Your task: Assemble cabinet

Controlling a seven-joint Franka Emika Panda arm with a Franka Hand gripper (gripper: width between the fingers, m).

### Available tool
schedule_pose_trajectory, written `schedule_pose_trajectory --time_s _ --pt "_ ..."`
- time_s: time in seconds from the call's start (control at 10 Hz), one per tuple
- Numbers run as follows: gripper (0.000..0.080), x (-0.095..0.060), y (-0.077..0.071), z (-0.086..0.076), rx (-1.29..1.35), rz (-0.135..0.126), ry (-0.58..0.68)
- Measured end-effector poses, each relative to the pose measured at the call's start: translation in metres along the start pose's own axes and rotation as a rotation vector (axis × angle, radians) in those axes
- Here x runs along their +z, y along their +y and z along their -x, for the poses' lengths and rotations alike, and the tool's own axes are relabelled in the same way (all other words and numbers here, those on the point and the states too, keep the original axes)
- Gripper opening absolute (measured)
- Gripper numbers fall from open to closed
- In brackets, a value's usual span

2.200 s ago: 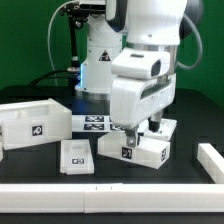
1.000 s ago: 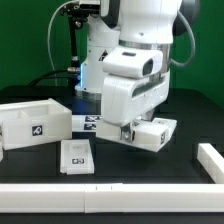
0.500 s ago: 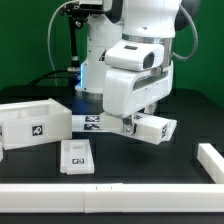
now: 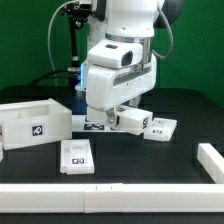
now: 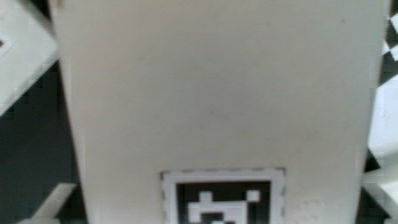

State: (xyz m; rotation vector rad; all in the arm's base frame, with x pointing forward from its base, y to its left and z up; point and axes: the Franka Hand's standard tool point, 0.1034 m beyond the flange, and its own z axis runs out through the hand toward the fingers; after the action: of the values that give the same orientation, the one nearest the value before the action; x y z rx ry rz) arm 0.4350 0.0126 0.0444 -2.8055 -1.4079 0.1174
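Observation:
My gripper [image 4: 118,114] is shut on a white tagged cabinet block [image 4: 133,121] and holds it tilted above the table, over the marker board [image 4: 92,123]. In the wrist view this block [image 5: 214,90] fills the picture, with its tag [image 5: 222,198] between the jaws. The large white box frame [image 4: 35,122] stands at the exterior view's left. A small flat tagged panel [image 4: 76,155] lies in front of it. Another flat tagged piece [image 4: 161,127] lies on the table just right of the held block.
A white bar [image 4: 210,160] lies at the exterior view's right front. A white rail [image 4: 110,190] runs along the front edge. The white robot base [image 4: 98,60] stands behind the work area.
My gripper has lifted the white block off the table and carried it toward the exterior view's left. The flat piece that lay beside it has stayed on the table.

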Motion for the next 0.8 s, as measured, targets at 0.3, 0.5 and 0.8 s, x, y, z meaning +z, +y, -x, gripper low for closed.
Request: schedule_pose_trajectory --time_s 0.3,0.5,0.8 --pt "0.0554 0.009 -0.006 0.013 0.033 -0.002 0.011" --pt "0.0554 0.025 -0.02 0.031 0.051 -0.002 0.021" --pt "0.0554 0.039 -0.027 0.04 0.067 -0.022 0.012"
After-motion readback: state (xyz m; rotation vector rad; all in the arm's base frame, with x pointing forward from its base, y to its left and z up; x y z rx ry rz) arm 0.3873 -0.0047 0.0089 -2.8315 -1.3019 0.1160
